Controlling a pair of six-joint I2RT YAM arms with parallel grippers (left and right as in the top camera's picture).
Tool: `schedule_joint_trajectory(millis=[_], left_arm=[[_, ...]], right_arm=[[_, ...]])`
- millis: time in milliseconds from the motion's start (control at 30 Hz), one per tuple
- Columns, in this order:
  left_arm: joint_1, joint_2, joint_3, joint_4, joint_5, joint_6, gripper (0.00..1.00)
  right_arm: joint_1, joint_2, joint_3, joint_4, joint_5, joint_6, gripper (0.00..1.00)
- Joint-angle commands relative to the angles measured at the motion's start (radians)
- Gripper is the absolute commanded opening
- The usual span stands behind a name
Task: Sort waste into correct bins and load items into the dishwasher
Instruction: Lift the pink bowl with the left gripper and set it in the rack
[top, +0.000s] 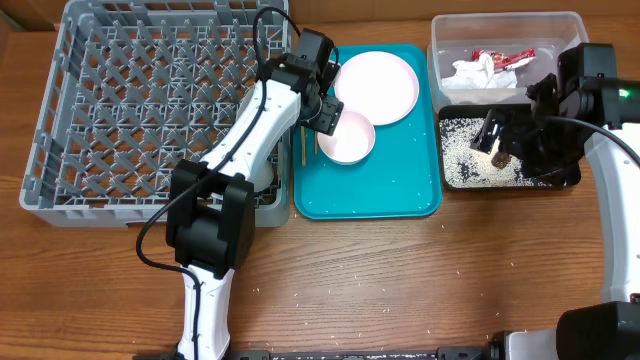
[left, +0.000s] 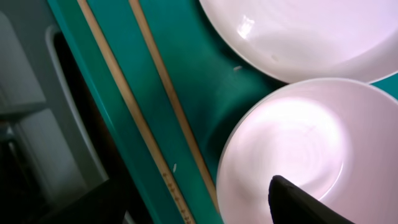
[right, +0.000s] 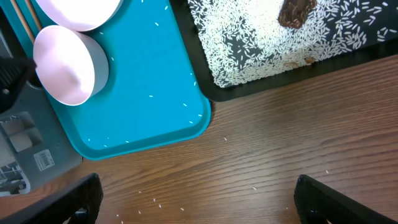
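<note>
Two thin wooden chopsticks (left: 158, 62) are laid side by side on the teal serving tray (top: 380, 190), beside a round white bowl (top: 348, 140) and a flat white plate (top: 385, 85). One finger (left: 298, 202) of the left jaws is seen over the bowl — a clamp cannot be told. The right jaws are spread wide above the wooden counter (right: 261, 155), near the rice-strewn black tray (right: 261, 87).

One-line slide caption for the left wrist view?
Left fingertip over a white bowl, next to a plate and two chopsticks on the teal tray.
</note>
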Motion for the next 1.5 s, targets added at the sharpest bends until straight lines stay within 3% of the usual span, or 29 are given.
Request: schedule_joint_trajectory(millis=[0, 167, 400, 500, 600, 767, 833, 933, 1000, 1200, 1467], left_arm=[[-0.016, -0.008, -0.055, 0.042, 0.034, 0.048, 0.70], [-0.016, -0.008, -0.113, 0.075, 0.034, 0.037, 0.63], [-0.016, -0.008, -0.154, 0.107, 0.034, -0.019, 0.29], [-0.016, -0.008, -0.154, 0.107, 0.034, -0.028, 0.04], [-0.016, -0.018, -0.121, 0.063, 0.034, -0.051, 0.04], [-0.016, -0.135, 0.150, -0.125, -0.048, -0.058, 0.04], [-0.016, -0.181, 0.235, -0.128, -0.192, -0.074, 0.04], [-0.016, -0.206, 0.285, -0.058, -0.676, -0.092, 0.04], [-0.008, -0.183, 0.283, -0.014, -0.893, -0.078, 0.04], [0.046, -0.029, 0.283, 0.133, -1.253, -0.013, 0.04], [0.076, 0.167, 0.283, 0.346, -1.317, 0.221, 0.04]], right_arm=[[0.000, -0.016, 0.018, 0.005, 0.010, -0.004, 1.00], [0.000, -0.016, 0.018, 0.005, 0.010, -0.004, 1.00], [0.000, -0.016, 0.018, 0.005, 0.010, -0.004, 1.00], [0.000, -0.016, 0.018, 0.005, 0.010, -0.004, 1.00], [0.000, -0.016, 0.018, 0.005, 0.010, -0.004, 1.00], [0.000, -0.016, 0.018, 0.005, 0.010, -0.004, 1.00], [0.000, -0.016, 0.018, 0.005, 0.010, -0.004, 1.00], [0.000, -0.016, 0.018, 0.005, 0.010, -0.004, 1.00], [0.000, -0.016, 0.018, 0.005, 0.010, -0.004, 1.00], [0.000, -0.016, 0.018, 0.005, 0.010, -0.005, 1.00], [0.000, -0.016, 0.018, 0.005, 0.010, -0.004, 1.00]])
